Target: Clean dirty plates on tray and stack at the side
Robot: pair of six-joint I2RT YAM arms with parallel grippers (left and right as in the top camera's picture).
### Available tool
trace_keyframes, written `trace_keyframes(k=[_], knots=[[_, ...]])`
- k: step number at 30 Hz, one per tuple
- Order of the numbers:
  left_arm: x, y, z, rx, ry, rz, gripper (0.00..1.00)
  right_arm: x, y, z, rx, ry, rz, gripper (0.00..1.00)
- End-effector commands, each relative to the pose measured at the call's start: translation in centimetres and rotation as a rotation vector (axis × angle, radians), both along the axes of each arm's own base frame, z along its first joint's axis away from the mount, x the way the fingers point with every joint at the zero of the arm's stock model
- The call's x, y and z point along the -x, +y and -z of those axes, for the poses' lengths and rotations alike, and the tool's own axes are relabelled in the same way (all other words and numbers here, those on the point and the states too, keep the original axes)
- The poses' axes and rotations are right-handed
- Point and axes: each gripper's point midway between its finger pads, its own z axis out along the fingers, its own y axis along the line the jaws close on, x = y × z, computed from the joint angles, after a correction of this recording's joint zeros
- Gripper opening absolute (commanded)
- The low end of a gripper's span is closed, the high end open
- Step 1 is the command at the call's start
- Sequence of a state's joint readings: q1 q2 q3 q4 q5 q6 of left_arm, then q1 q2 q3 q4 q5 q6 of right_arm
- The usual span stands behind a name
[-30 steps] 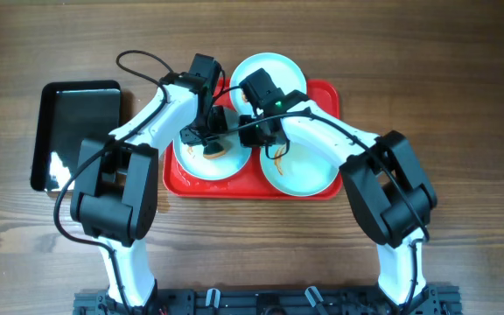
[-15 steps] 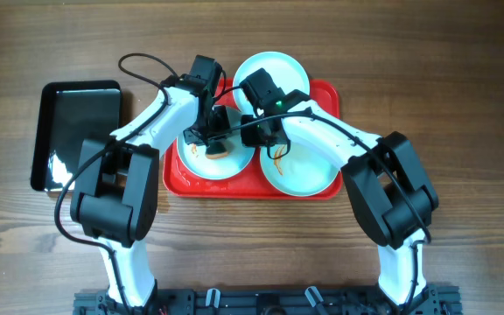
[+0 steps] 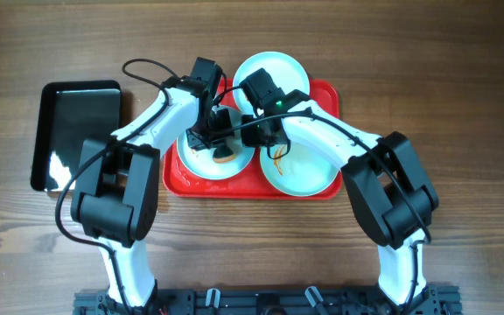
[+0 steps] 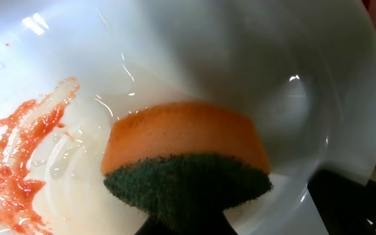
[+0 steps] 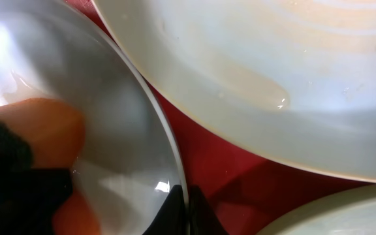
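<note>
My left jaws squeeze the sponge (image 4: 185,156) on the 8 o'clock plate (image 3: 195,164). My right jaws pinch its rim. Sauce (image 4: 12,163) is left, and nothing is stacked yet.

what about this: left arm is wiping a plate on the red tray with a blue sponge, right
Not blue: the left wrist view shows an orange sponge with a dark green side. Otherwise yes: the left gripper holds it on a plate on the red tray.

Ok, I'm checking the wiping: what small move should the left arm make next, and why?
Probably sweep the sponge toward the left of the left wrist view, over the red sauce smear: it streaks the plate right beside the sponge, unwiped.
</note>
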State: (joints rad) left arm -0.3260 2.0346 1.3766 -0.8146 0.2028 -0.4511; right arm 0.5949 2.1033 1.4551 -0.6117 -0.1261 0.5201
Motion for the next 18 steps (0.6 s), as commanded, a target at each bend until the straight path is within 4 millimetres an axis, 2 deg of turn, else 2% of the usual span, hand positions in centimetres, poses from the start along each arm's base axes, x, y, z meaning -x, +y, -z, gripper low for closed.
trace_keyframes(k=[1, 9, 18], knots=[[1.3, 1.8, 1.8, -0.112, 0.019, 0.005, 0.04, -0.2, 0.1, -1.4, -0.007, -0.029, 0.009, 0.04], [2.0, 6.2, 4.3, -0.330, -0.031, -0.009, 0.04, -0.1, 0.0, -1.3, -0.002, -0.024, 0.003, 0.04], [1.5, 8.6, 4.2, -0.412, -0.046, -0.041, 0.04, 0.0, -0.1, -1.3, 0.001, -0.022, 0.003, 0.04]])
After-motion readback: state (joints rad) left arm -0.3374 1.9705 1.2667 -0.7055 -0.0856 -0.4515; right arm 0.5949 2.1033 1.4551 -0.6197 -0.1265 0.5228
